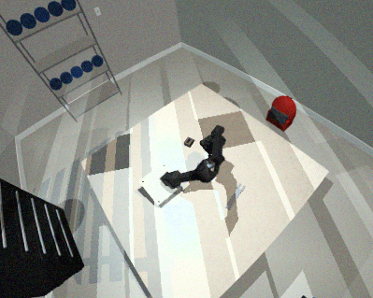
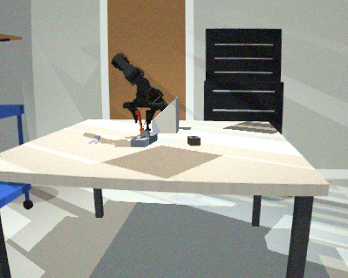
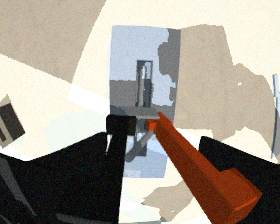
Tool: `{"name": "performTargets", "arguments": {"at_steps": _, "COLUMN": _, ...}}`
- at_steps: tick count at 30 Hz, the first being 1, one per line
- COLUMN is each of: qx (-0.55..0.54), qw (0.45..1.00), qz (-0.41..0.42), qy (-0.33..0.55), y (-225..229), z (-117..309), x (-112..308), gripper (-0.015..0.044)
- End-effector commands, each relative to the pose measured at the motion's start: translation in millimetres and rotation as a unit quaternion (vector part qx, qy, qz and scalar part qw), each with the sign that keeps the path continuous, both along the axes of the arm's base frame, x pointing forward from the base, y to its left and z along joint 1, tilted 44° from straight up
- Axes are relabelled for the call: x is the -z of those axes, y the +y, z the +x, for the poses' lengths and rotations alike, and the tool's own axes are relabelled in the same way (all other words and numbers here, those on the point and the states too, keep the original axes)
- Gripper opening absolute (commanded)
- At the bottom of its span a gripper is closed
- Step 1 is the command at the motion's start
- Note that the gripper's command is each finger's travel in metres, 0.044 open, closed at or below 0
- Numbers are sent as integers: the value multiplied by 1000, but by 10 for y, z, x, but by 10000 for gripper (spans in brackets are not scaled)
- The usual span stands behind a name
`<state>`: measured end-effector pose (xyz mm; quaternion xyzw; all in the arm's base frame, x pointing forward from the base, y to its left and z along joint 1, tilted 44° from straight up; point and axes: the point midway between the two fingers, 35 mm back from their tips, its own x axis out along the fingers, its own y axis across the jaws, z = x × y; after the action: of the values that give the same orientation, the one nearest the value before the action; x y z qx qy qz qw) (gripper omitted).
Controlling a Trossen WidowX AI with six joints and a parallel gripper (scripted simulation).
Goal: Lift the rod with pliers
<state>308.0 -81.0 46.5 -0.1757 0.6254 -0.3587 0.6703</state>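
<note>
Pincer: my black gripper (image 1: 212,143) (image 2: 142,124) (image 3: 155,141) looks clamped on the handles.
Block: blue-grey, slotted (image 2: 140,142) (image 3: 125,45), below it.
Pliers: orange-and-black, grey-jawed (image 2: 139,118) (image 3: 187,160), between its fingers; uneven squeezing could twist them off.
Rod: slim grey metal (image 3: 141,92), below it; long axis lengthwise along the slot.

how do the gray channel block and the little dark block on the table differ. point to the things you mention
The gray channel block (image 2: 139,142) (image 3: 135,45) is long; the dark block (image 1: 189,142) (image 2: 194,140) (image 3: 11,125) is short and much smaller. The gray block is blue-gray, while the dark one is brownish black. The pliers' head sits over the gray block; nothing is over the dark one. Both rest on the table and have a slot.
</note>
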Motion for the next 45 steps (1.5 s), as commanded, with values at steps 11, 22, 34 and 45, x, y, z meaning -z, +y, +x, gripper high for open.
{"name": "performTargets", "arguments": {"at_steps": 11, "qx": -1, "qw": 1000, "qz": -3, "qy": 0, "y": -1, "z": 7, "x": 8, "gripper": 296}}
{"name": "performTargets", "arguments": {"at_steps": 22, "qx": -1, "qw": 1000, "qz": -3, "qy": 0, "y": 7, "z": 10, "x": 16, "gripper": 281}}
{"name": "performTargets", "arguments": {"at_steps": 34, "qx": -1, "qw": 1000, "qz": -3, "qy": 0, "y": 17, "z": 13, "x": 25, "gripper": 265}}
{"name": "performTargets", "arguments": {"at_steps": 45, "qx": -1, "qw": 1000, "qz": -2, "qy": 0, "y": 24, "z": 16, "x": 32, "gripper": 251}}
